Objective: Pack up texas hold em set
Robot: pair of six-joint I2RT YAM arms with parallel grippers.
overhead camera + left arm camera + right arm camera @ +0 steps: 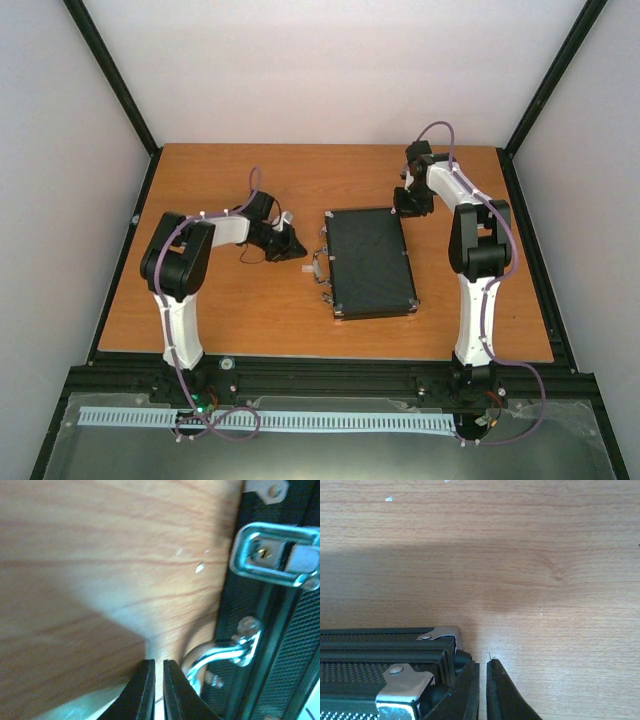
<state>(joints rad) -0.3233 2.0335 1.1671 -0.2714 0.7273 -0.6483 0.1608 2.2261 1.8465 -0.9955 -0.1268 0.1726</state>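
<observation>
Case [370, 262] runs near-to-far. My left gripper [297, 247] is just left of its handle [215, 656], right gripper [408, 203] at its far corner. Both are pinched nearly together, empty.

A wooden table [250, 310], black frame rails [330, 375] and white walls [330, 70].

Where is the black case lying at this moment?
In the top view the closed black case lies flat mid-table, between the left gripper by its handle and the right gripper at its far corner.
</observation>
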